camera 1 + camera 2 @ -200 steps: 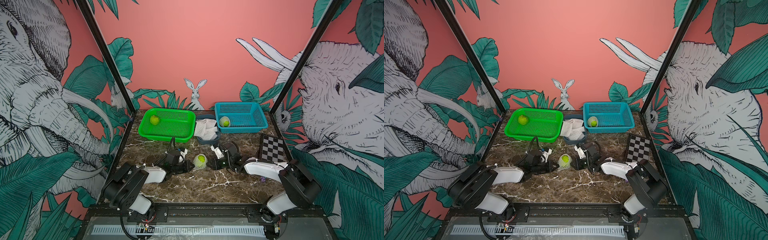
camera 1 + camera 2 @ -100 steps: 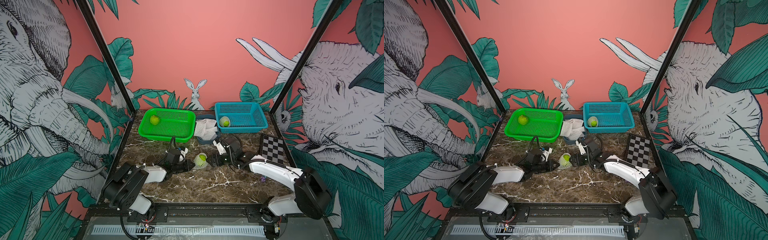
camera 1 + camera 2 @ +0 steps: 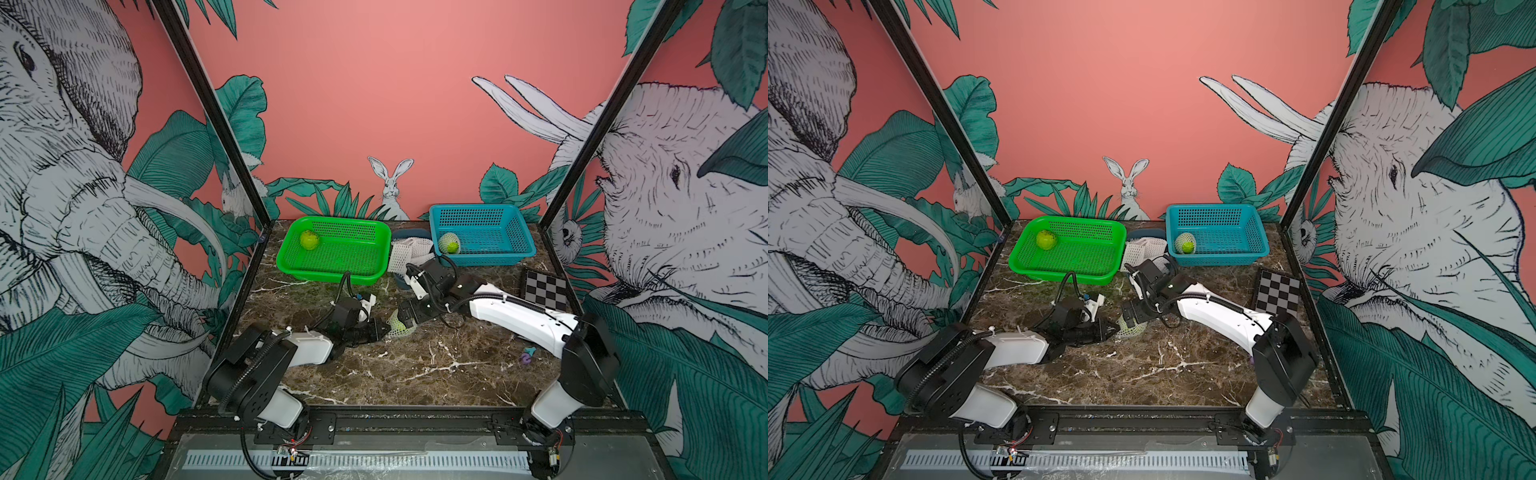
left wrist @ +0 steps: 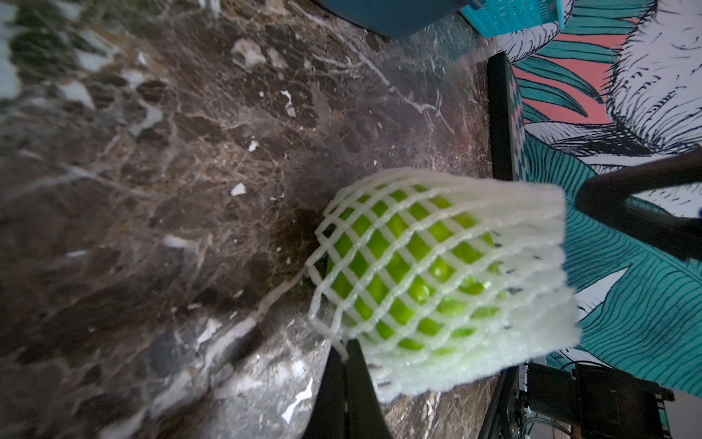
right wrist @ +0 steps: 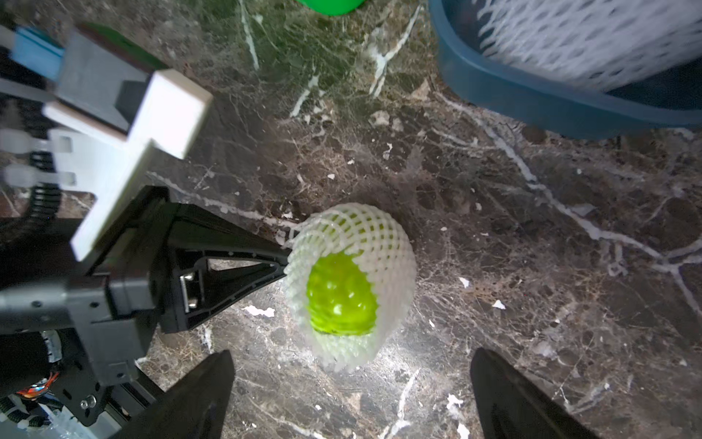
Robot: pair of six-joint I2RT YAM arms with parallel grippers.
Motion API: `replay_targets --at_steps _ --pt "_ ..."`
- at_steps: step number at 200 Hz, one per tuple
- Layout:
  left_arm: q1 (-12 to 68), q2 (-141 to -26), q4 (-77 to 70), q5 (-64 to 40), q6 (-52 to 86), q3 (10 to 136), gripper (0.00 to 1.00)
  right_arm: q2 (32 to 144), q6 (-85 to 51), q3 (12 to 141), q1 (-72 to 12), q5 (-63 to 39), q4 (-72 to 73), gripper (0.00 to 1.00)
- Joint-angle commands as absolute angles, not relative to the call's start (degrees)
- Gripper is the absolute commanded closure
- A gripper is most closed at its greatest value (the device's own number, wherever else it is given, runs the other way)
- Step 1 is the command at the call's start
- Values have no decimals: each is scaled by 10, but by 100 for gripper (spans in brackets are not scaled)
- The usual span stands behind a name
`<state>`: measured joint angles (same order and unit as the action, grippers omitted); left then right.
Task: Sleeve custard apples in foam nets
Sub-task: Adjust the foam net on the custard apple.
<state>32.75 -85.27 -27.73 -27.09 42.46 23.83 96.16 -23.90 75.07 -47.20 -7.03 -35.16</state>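
A lime-green custard apple lies mid-table inside a white foam net, also seen in both top views. My left gripper is shut, pinching a strand at the net's edge. My right gripper hovers just above the net's open mouth, wide open and holding nothing. A bare custard apple sits in the green basket. Another custard apple, netted, lies in the blue basket. Spare foam nets fill a grey-blue tub.
A checkerboard card lies at the right edge of the table, and a small purple object sits near the right arm's elbow. Both baskets and the tub line the back wall. The left gripper's body lies low beside the fruit.
My right gripper has opened wide and let go of the net, and its arm has stretched forward over the fruit. The left gripper has stayed shut in place.
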Motion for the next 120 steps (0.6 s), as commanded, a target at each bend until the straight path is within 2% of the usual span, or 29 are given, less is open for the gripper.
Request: replay_targets --at_steps 1,60,120 --pt "330 -851 -293 -267 428 236 100 987 -237 784 -477 -72 -394 1" --pt "330 -853 -297 -267 429 234 100 1049 -240 822 -480 -85 -404 11" --pt "330 -860 -304 -269 432 233 100 1088 -248 831 -480 -97 -390 15"
